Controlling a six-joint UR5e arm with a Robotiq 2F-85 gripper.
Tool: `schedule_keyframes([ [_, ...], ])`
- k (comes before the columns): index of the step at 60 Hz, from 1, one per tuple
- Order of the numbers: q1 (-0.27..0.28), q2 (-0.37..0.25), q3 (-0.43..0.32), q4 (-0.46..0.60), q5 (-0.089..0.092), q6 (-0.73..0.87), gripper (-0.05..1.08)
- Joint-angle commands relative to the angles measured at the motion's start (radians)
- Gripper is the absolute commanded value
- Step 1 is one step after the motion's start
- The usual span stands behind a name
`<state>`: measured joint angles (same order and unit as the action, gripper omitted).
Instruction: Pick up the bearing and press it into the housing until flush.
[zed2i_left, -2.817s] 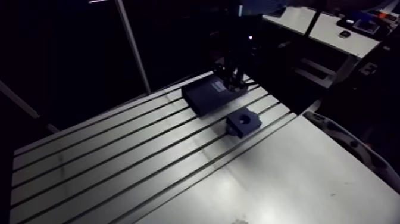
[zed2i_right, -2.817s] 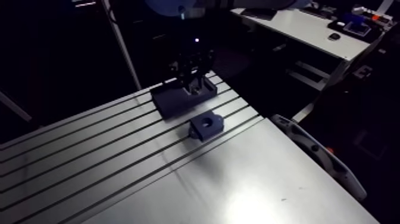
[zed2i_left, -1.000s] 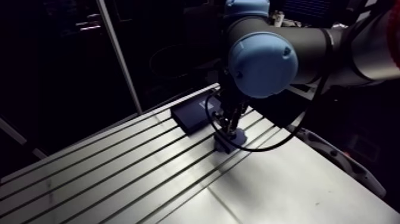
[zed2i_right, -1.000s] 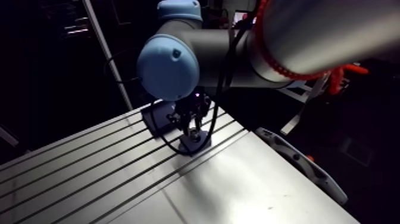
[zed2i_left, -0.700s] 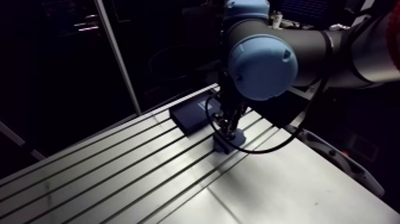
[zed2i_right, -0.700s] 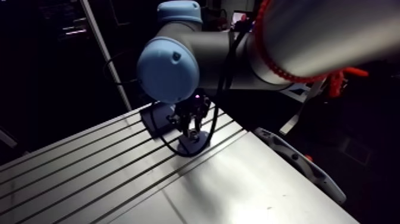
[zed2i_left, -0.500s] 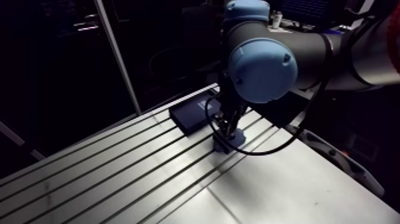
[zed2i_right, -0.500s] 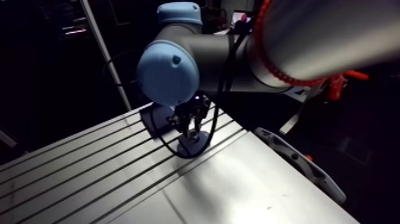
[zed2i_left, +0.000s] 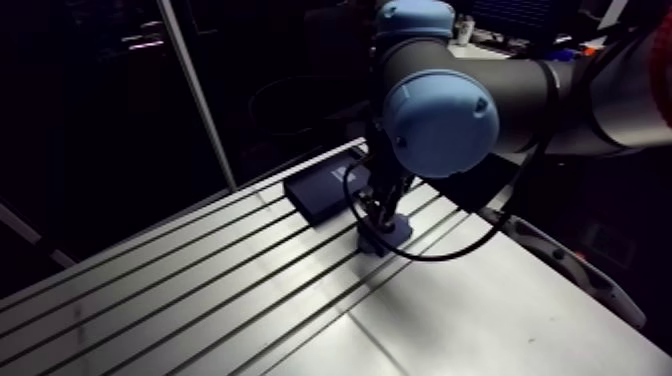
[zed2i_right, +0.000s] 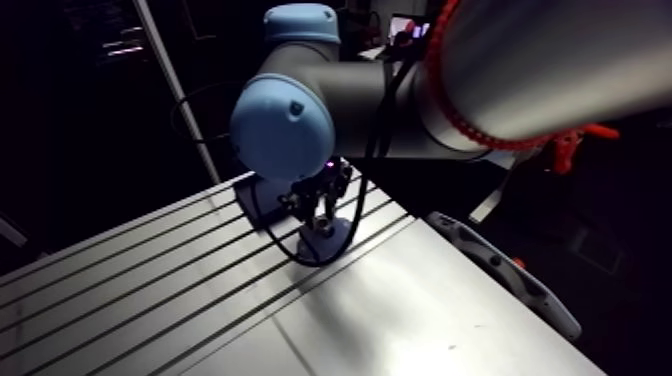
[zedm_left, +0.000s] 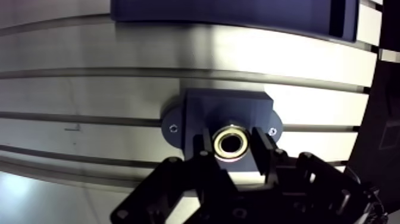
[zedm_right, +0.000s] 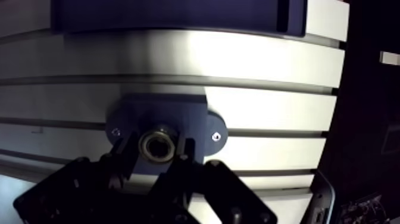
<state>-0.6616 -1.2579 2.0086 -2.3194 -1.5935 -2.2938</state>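
Slotted tabletop (zedm_left: 89, 89) carries the housing (zedm_left: 199, 107), directly under the claw (zedm_left: 231, 145). Claw clamped on the bearing (zedm_left: 230, 143), one finger each side. Bearing axis vertical, centred over housing bore; depth unclear. Likely needs a straight downward press.

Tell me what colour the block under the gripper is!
Dark blue. The housing, with the bearing at its middle, shows best in the wrist view.

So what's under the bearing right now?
The dark blue housing, sitting on the slotted table. The bearing, gripped between the fingers, covers the housing's bore, so how deep it sits cannot be seen.
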Motion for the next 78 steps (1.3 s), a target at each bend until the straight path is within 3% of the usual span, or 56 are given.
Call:
schedule_keyframes([
  [1,-0.001,0.004,0.0,-0.004,0.0,0.0,0.74],
  [78,-0.008,0.009,0.013,-0.019,0.0,-0.002,0.74],
])
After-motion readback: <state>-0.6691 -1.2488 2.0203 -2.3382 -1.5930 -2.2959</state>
